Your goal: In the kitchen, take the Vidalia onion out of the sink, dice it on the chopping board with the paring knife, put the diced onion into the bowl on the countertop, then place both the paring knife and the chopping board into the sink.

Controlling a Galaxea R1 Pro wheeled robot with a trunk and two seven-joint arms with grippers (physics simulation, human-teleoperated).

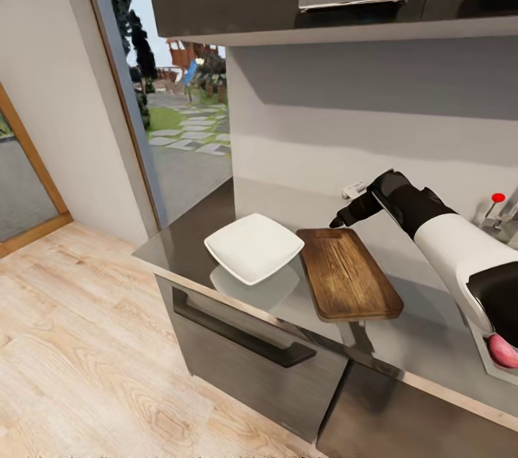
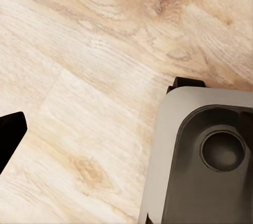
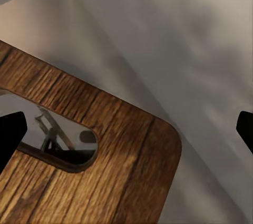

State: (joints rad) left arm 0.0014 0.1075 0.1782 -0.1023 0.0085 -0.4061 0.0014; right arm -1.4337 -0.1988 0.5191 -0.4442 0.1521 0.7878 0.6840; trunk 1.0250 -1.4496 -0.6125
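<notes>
Nearest you, the brown wooden chopping board (image 1: 349, 272) lies on the smooth grey surface (image 1: 403, 242), just beside the white square bowl (image 1: 253, 246). Beyond it, your right pincer (image 1: 335, 223) hovers, fingers apart, over the board's far slotted end. Your left pincer is open.

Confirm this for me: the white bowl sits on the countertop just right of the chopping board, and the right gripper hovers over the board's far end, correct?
Not quite. In the head view the white bowl sits left of the chopping board, not right. The rest holds: the right gripper hovers over the board's far end on the countertop.
</notes>
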